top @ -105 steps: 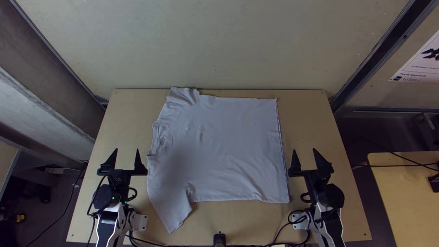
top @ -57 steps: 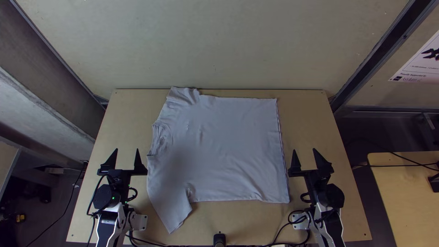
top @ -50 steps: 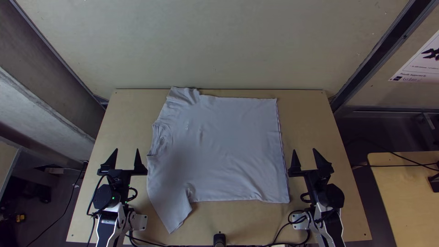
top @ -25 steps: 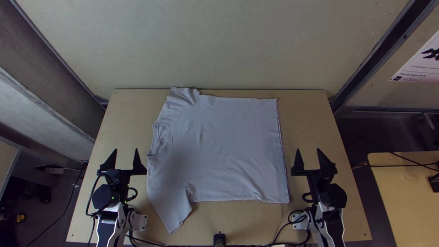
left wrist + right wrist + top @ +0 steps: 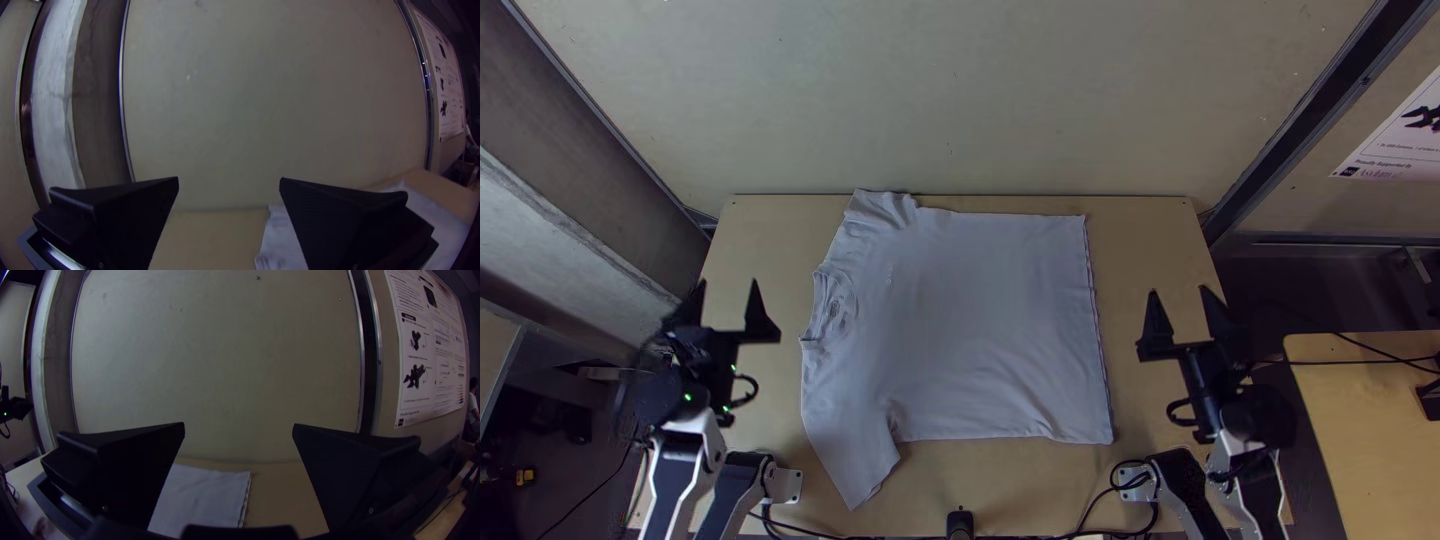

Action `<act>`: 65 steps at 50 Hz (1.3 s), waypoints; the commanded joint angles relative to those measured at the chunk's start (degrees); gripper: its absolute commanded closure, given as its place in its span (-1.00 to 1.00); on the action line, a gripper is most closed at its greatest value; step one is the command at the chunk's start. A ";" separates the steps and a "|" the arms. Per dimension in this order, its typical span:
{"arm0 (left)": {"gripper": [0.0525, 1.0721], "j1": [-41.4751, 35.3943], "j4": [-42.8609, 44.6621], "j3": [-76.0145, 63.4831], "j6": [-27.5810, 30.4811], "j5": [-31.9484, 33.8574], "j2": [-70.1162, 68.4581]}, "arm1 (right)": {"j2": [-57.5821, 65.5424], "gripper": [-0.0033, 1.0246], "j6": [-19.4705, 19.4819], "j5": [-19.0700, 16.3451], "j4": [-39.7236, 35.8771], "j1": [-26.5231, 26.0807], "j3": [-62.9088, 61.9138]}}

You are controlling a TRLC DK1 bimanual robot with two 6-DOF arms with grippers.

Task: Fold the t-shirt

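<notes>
Plain pale wall (image 5: 950, 100) behind, light wooden worktop (image 5: 980, 485) in front of it. T-shirt (image 5: 970, 320), pale grey-white, lies spread on the middle of the worktop, body mostly flat. Neckline (image 5: 832, 305) toward the left side, hem (image 5: 1097, 330) toward the right. One sleeve (image 5: 880, 210) reaches the far edge, the other (image 5: 855, 470) slants down toward the near edge. Light creasing by the neckline and near armpit.

Second wooden table (image 5: 1365, 430) off to the right.

Left arm (image 5: 685, 455): based lower left, bent at the joints, upper links angled outward to the left, wrist over the worktop's left edge area. Right arm (image 5: 1255, 485): based lower right, bent too, upper links angled outward to the right, overlapping the right edge in the top view.

Printed poster (image 5: 1395, 140) on the right-hand wall.

Left gripper (image 5: 728, 283): well open, nothing between the fingers, pointing up the top view, left of the t-shirt and apart from it. Right gripper (image 5: 1180, 290): also wide open, holds nothing, pointing up the top view with a slight lean left, right of the hem and apart. Both wrist views face the wall across the gap between the fingers.

Black cables (image 5: 1085, 515) run along the near edge.
</notes>
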 commanded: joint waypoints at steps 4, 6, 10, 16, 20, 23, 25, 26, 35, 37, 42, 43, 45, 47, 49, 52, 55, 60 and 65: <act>-0.90 -0.70 -0.45 13.47 -1.05 0.34 12.61 | 11.56 -0.93 -0.29 0.28 3.02 0.37 9.65; -0.90 -0.88 -1.24 16.28 -1.05 0.25 15.16 | 14.46 -0.93 -0.38 0.28 3.20 0.28 12.02; -0.90 -1.23 -2.03 21.56 -1.05 0.25 19.99 | 20.00 -0.93 -0.64 0.19 3.11 0.02 16.86; -0.90 -1.41 -4.49 29.55 -1.66 0.25 27.20 | 26.94 -0.93 -1.34 0.11 3.20 -0.33 22.75; -0.90 -1.32 -5.72 34.30 -2.28 0.34 31.68 | 31.51 -0.93 -1.34 0.02 2.67 -0.95 26.53; -0.90 -1.32 -7.22 37.73 -2.46 0.78 35.02 | 34.85 -0.93 -1.25 0.02 2.23 -1.04 29.25; -0.90 -0.88 -8.27 40.10 -2.72 0.95 37.75 | 36.96 -0.93 -1.17 0.02 1.44 -1.12 31.18; -0.90 -0.79 -9.42 41.24 -3.16 1.04 38.98 | 38.11 -0.93 -1.17 0.02 1.18 -1.12 32.06; -0.90 0.18 -15.66 51.62 -7.11 2.36 49.26 | 48.48 -0.93 0.15 -0.07 -3.22 -1.65 40.41; -0.90 0.26 -16.53 53.64 -7.90 2.54 51.28 | 50.59 -0.93 0.68 -0.07 -4.19 -1.83 42.17; -0.90 0.53 -20.49 59.44 -10.28 3.77 56.65 | 56.39 -0.93 1.21 -0.16 -7.17 -2.36 46.65; -0.90 0.61 -21.63 60.67 -10.45 4.29 57.88 | 57.53 -0.93 1.29 -0.16 -7.97 -2.36 47.62; -0.90 0.61 -23.57 63.30 -11.24 4.56 60.16 | 59.64 -0.93 1.73 -0.16 -9.46 -2.53 49.29; -0.90 0.61 -24.80 65.68 -11.68 5.00 62.45 | 61.57 -0.93 2.26 -0.16 -10.51 -2.62 50.96; -0.90 0.61 -26.11 67.96 -12.56 5.70 64.64 | 63.33 -0.93 3.49 -0.24 -11.57 -2.88 52.28; -0.90 0.61 -27.61 71.13 -13.09 5.96 67.90 | 65.53 -0.93 4.11 -0.60 -12.10 -3.32 53.68; -0.89 0.44 -30.60 74.99 -13.35 6.40 71.41 | 67.37 -0.93 4.37 -1.48 -12.27 -3.67 54.74; -0.89 0.18 -36.93 82.99 -15.46 6.49 78.35 | 70.71 -0.93 6.57 -1.91 -13.68 -4.29 56.94; -0.88 0.00 -42.90 91.25 -16.69 6.49 85.47 | 74.32 -0.93 8.68 -2.62 -16.58 -4.99 59.84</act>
